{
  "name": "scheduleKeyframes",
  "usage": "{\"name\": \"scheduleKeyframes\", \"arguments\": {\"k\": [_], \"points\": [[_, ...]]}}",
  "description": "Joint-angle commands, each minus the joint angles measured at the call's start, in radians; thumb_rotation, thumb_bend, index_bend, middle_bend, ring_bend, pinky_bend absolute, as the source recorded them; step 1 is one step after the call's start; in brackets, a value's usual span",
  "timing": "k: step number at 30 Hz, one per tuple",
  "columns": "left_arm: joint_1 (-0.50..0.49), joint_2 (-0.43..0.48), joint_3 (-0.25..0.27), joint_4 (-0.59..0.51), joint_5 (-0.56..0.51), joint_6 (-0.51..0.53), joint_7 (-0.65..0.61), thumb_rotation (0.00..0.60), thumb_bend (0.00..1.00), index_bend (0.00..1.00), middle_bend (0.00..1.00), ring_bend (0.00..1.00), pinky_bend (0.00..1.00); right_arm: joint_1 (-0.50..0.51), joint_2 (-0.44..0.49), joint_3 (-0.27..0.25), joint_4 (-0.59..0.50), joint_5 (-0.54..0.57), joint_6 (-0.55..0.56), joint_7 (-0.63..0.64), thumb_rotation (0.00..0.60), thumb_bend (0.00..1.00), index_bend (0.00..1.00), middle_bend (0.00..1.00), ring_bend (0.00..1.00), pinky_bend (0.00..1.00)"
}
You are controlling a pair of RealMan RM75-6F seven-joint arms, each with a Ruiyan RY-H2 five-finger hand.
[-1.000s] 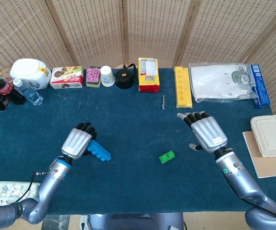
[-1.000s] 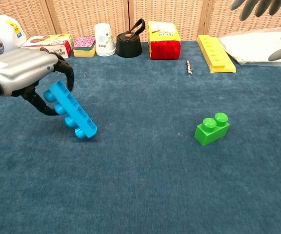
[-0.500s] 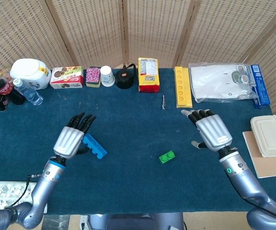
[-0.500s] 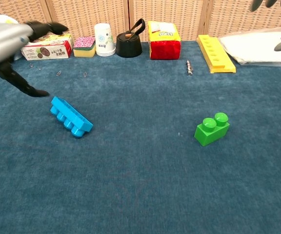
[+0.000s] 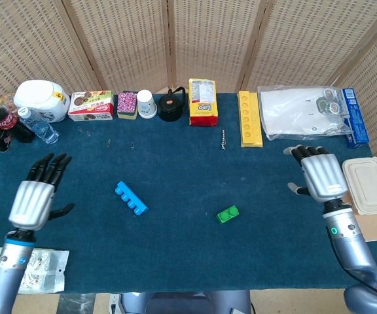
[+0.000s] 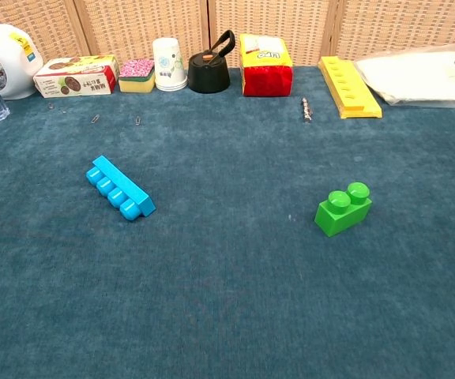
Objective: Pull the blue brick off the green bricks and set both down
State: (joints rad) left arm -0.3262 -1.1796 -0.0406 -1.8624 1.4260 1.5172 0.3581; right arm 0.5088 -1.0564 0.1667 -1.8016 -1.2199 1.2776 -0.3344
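The long blue brick (image 5: pixel 131 198) (image 6: pixel 120 187) lies flat on the blue cloth, left of the middle, touched by nothing. The small green brick (image 5: pixel 228 214) (image 6: pixel 343 208) sits apart from it, to the right of the middle. Far out at the table's left edge my left hand (image 5: pixel 36 195) hovers with its fingers spread and nothing in it. At the right edge my right hand (image 5: pixel 321 174) is likewise empty, fingers extended. Neither hand shows in the chest view.
Along the back stand a white jar (image 5: pixel 42 99), a snack box (image 5: pixel 91 105), a sponge (image 5: pixel 127 104), a cup (image 5: pixel 146 103), a black kettle (image 5: pixel 171 105), a yellow packet (image 5: pixel 202 102) and a yellow strip (image 5: pixel 249 118). A lidded container (image 5: pixel 368 184) sits by my right hand.
My left hand let go of the blue brick, which now lies flat, and drew back far to the left. My right hand moved outward to the right edge.
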Motion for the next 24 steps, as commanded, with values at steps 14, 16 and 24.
{"name": "scheduleKeyframes", "arguments": {"k": [14,16,24], "points": [[0.233,0.082,0.058,0.08,0.019,0.19,-0.194,0.6,0.12,0.16,0.14,0.02,0.14,-0.177,-0.011,-0.087,-0.031,0.0,0.128,0.002,0.6,0.17,0.36,0.4,0.42,0.39],[0.254,0.087,0.058,0.089,0.01,0.198,-0.219,0.6,0.12,0.16,0.14,0.02,0.14,-0.206,-0.011,-0.099,-0.043,-0.007,0.154,0.003,0.6,0.17,0.36,0.4,0.42,0.38],[0.299,0.101,0.058,0.099,-0.025,0.185,-0.229,0.6,0.12,0.17,0.14,0.02,0.14,-0.292,-0.005,-0.136,-0.07,-0.037,0.217,0.02,0.6,0.17,0.37,0.41,0.42,0.38]]}}
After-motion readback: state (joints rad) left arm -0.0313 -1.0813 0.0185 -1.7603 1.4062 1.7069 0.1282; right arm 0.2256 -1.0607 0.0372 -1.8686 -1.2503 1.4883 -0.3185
